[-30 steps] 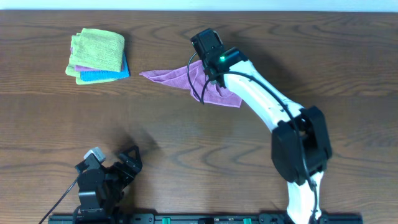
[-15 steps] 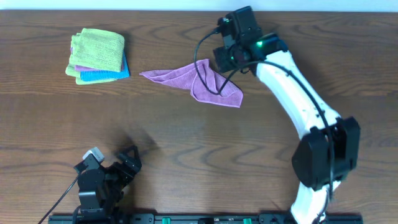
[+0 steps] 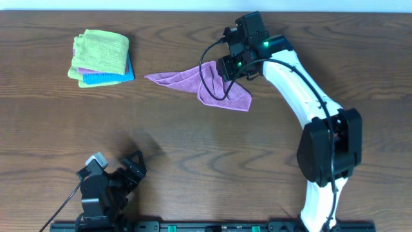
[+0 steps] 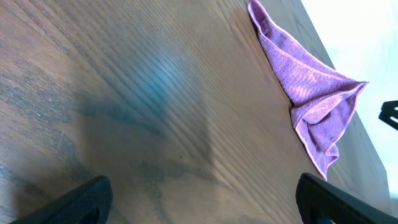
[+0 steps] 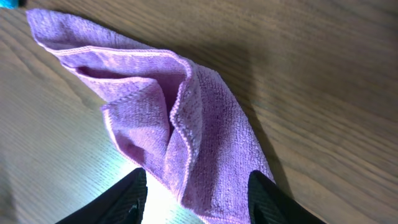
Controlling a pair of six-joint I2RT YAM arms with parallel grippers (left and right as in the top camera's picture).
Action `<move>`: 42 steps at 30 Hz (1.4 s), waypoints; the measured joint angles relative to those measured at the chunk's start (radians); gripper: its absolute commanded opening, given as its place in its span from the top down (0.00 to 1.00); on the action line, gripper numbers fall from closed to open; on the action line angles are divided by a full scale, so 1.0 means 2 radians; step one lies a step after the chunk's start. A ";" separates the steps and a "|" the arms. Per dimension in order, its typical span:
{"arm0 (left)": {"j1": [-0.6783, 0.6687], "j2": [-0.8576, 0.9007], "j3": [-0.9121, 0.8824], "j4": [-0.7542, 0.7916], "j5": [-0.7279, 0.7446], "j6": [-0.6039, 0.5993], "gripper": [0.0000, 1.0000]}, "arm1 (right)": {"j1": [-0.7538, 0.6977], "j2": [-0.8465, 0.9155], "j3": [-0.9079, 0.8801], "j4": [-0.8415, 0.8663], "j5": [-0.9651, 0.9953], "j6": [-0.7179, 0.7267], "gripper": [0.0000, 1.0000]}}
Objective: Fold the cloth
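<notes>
Near the far edge of the table (image 3: 206, 161), midway along, the cloth (image 3: 215, 88) is lying crumpled. The right gripper (image 5: 196, 200) is hovering over it, fingers spread and empty. The left gripper (image 3: 132, 169) is sitting parted toward the near-left corner.

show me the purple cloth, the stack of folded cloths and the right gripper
purple cloth (image 3: 183, 80), overhead view, on its narrow tapering end
stack of folded cloths (image 3: 103, 50), overhead view, on the lime-green top layer
right gripper (image 5: 198, 186), right wrist view, midway between its fingertips
</notes>
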 measured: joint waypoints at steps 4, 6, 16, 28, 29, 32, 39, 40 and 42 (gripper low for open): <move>0.000 0.000 0.000 0.000 0.000 0.001 0.05 | 0.003 0.017 0.000 0.005 -0.001 0.000 0.48; 0.000 0.000 0.000 0.000 0.000 0.001 0.05 | 0.005 0.025 0.000 0.011 -0.001 0.000 0.48; 0.000 0.000 0.000 0.000 0.000 0.001 0.05 | 0.012 0.037 0.000 0.030 -0.001 0.000 0.52; 0.000 0.000 0.000 -0.002 0.000 0.001 0.05 | 0.012 0.066 0.000 0.073 -0.001 0.005 0.97; 0.000 0.000 0.000 -0.002 0.000 0.001 0.05 | 0.012 0.066 0.000 0.078 0.000 0.004 0.99; 0.000 0.000 0.000 -0.002 0.000 0.001 0.05 | 0.012 0.066 0.000 0.096 0.006 0.008 0.99; 0.000 0.000 0.000 -0.003 0.000 0.001 0.05 | 0.012 0.066 0.027 0.103 0.092 0.012 0.99; 0.000 0.000 0.000 -0.003 0.000 0.001 0.05 | 0.012 0.066 0.034 0.104 0.105 0.012 0.99; 0.000 0.000 0.000 -0.003 0.000 0.001 0.05 | 0.011 0.066 0.049 0.106 0.142 0.013 0.99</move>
